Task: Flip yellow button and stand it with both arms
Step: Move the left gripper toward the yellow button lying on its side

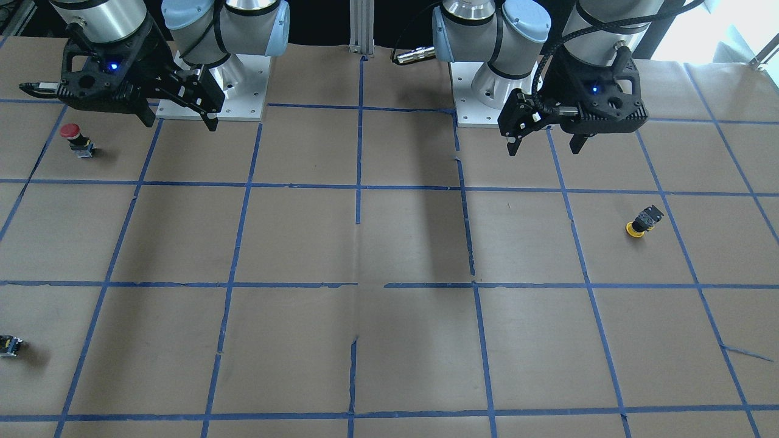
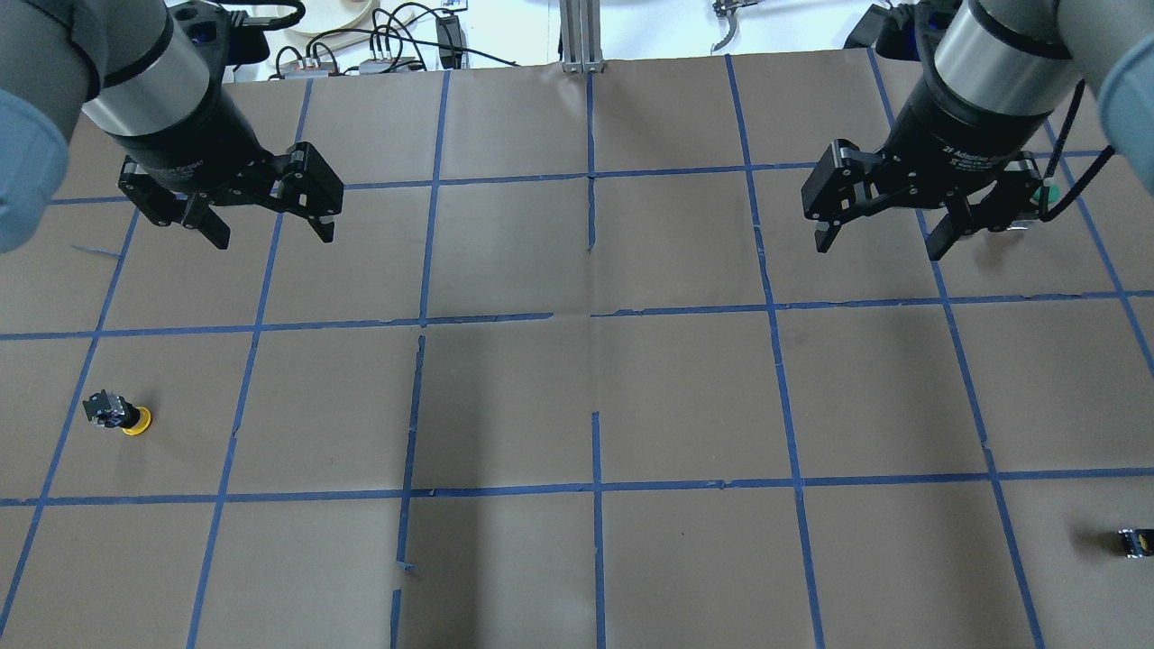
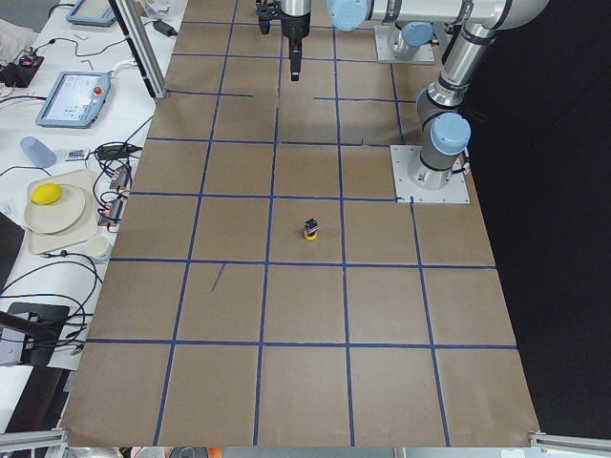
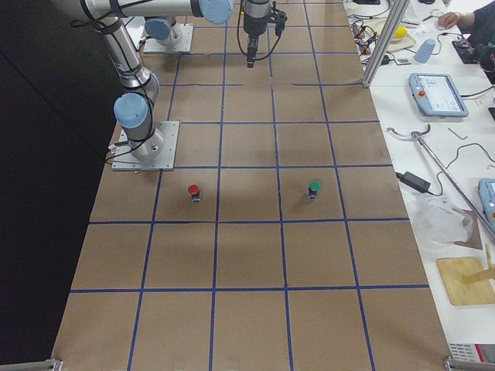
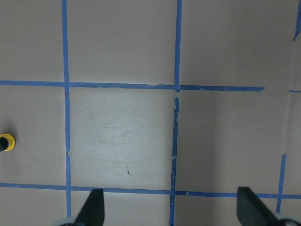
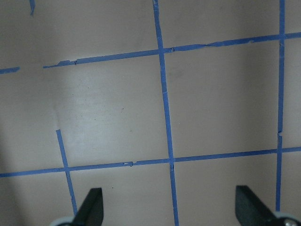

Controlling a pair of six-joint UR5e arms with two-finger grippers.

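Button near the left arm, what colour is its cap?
Yellow cap; best in the front-facing view.

A red-capped button [image 1: 74, 139] stood near the right gripper's fingers [image 1: 209, 115], outboard of them — a green-capped one stood well apart.

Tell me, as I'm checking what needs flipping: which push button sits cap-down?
The yellow button: it rests on its cap with its base up, while the red button and green button stand cap-up.

The desk [image 1: 389, 243] is brown paper with a blue tape grid. Sitting on it, well apart: 1 yellow button [image 1: 642, 221] tipped over, 1 red button [image 1: 76, 139], 1 green button [image 4: 314, 189].
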